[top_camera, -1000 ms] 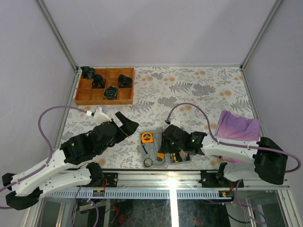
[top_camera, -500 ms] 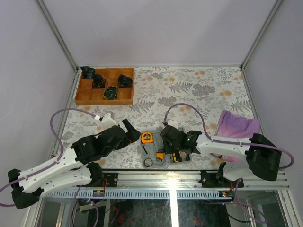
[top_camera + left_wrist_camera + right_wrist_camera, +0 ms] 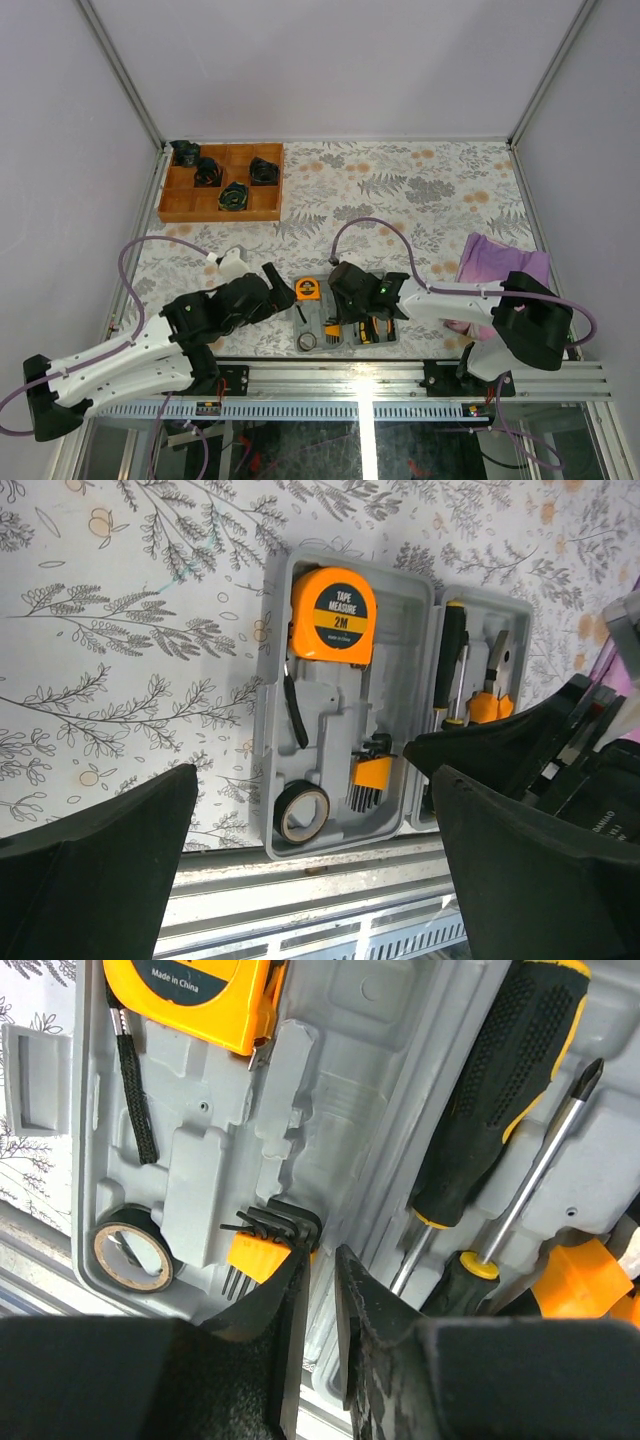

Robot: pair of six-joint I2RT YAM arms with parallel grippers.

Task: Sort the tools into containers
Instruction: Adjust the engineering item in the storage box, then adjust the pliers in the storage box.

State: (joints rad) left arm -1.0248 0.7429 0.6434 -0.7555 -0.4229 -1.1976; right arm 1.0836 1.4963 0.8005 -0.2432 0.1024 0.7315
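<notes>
Both arms are edging in toward the case [image 3: 345, 320] since a second ago. The right gripper [image 3: 320, 1290], nearly closed and empty, is hovering over the hex keys [image 3: 262, 1245] (thin, stiff, slippery; pinch the orange holder). The left gripper [image 3: 310, 860] is gaping, empty, facing the tape measure [image 3: 334, 614] at the case's far end.

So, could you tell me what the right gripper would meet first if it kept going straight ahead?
Probably the hex key set in the grey case: the right gripper points there, nearly shut, though depth is unclear.

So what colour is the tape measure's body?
Orange, with a black round label; the tape measure shows best in the left wrist view.
</notes>
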